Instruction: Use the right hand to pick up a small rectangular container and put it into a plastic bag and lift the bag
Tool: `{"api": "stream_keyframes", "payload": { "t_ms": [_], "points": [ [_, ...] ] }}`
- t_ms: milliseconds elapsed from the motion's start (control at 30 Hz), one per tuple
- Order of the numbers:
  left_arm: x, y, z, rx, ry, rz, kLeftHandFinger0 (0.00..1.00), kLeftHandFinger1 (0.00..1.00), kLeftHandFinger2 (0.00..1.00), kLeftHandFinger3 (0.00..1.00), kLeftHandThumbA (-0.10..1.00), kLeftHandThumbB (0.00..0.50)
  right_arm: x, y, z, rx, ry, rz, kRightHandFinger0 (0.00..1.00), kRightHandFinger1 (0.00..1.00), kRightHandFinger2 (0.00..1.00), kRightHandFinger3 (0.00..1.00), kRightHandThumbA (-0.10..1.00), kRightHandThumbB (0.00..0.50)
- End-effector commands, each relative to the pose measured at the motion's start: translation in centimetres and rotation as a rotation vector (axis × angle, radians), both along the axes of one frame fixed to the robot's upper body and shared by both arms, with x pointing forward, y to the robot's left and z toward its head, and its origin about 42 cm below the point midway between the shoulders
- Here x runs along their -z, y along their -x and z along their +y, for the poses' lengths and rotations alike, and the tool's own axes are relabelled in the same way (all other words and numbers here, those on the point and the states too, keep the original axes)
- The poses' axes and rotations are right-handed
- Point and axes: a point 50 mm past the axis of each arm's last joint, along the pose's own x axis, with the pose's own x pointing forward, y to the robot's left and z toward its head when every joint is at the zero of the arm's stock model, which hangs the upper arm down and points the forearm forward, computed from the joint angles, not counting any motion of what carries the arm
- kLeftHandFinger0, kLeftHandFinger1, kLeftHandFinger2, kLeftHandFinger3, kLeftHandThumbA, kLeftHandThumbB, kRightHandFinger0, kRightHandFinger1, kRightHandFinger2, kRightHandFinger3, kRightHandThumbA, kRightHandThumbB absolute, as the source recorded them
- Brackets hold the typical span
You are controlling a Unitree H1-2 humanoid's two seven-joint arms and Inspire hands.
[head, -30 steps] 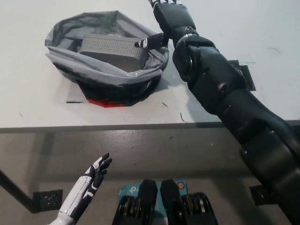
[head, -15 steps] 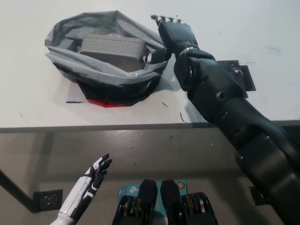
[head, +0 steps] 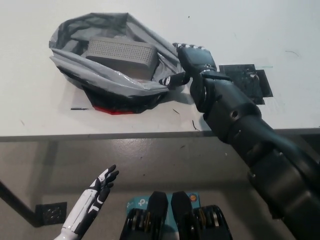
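On the table [head: 40, 110], container [head: 120, 52] beside right hand's fingers [head: 172, 79].

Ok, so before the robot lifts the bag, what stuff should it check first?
1. Container inside the plastic bag: ok, it lies in the bag's open mouth.
2. Right hand at the bag's rim: ok, it touches the right edge.
3. Right hand gripping the bag firmly: not yet, the hand is still open at the rim.
4. Bag resting on the table: ok, not lifted yet.
5. Left hand out of the way: ok, open, low beside the table.
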Motion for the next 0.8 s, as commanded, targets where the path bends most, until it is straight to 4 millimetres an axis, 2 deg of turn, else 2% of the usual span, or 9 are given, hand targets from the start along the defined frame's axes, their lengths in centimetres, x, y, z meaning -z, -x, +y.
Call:
{"api": "stream_keyframes", "payload": {
  "t_ms": [0, 267, 333, 433, 467, 500, 633, 733, 767],
  "points": [
    [-1.0, 0.0, 0.2, 0.004, 0.002, -0.052, 1.00, 1.00, 1.00, 1.00, 1.00, 0.500, -1.6, -0.3, 0.6, 0.031, -0.054, 0.007, 1.00, 1.00, 1.00, 1.00, 0.97, 0.500],
    [-1.0, -0.2, -0.1, 0.008, 0.008, -0.059, 1.00, 1.00, 1.00, 1.00, 1.00, 0.500, -1.3, 0.0, 1.5, 0.125, -0.496, 0.126, 1.00, 1.00, 1.00, 1.00, 0.86, 0.455],
    [-1.1, -0.3, -0.1, 0.008, 0.004, -0.065, 1.00, 1.00, 1.00, 1.00, 1.00, 0.500, -2.0, 0.0, 2.0, 0.173, -0.657, 0.151, 0.71, 1.00, 1.00, 1.00, 0.79, 0.419],
    [-1.2, -0.4, -0.1, 0.013, -0.009, -0.071, 1.00, 1.00, 1.00, 1.00, 1.00, 0.500, -2.9, -0.2, 2.2, 0.204, -0.788, 0.183, 0.31, 0.54, 0.81, 1.00, 0.75, 0.346],
    [-1.3, -0.6, -0.1, 0.015, -0.015, -0.072, 1.00, 1.00, 1.00, 1.00, 1.00, 0.500, -3.3, -0.3, 2.2, 0.226, -0.862, 0.197, 0.06, 0.17, 0.41, 0.94, 0.68, 0.328],
    [-1.4, -0.7, -0.1, 0.019, -0.024, -0.075, 1.00, 1.00, 1.00, 1.00, 1.00, 0.500, -3.8, -0.5, 2.2, 0.250, -0.957, 0.215, 0.01, 0.03, 0.24, 0.86, 0.64, 0.314],
    [-1.4, -0.9, -0.1, 0.025, -0.030, -0.079, 1.00, 1.00, 1.00, 1.00, 1.00, 0.500, -4.7, -0.8, 1.9, 0.283, -1.104, 0.245, 0.00, 0.00, 0.20, 0.63, 0.53, 0.266],
    [-1.4, -1.0, -0.1, 0.025, -0.031, -0.081, 1.00, 1.00, 1.00, 1.00, 0.99, 0.500, -5.3, -1.0, 1.8, 0.306, -1.208, 0.280, 0.00, 0.00, 0.30, 0.37, 0.47, 0.221],
    [-1.4, -1.0, -0.1, 0.024, -0.033, -0.080, 1.00, 1.00, 1.00, 1.00, 0.99, 0.500, -5.4, -1.0, 1.8, 0.306, -1.226, 0.286, 0.00, 0.00, 0.30, 0.37, 0.47, 0.221]
  ]
}}
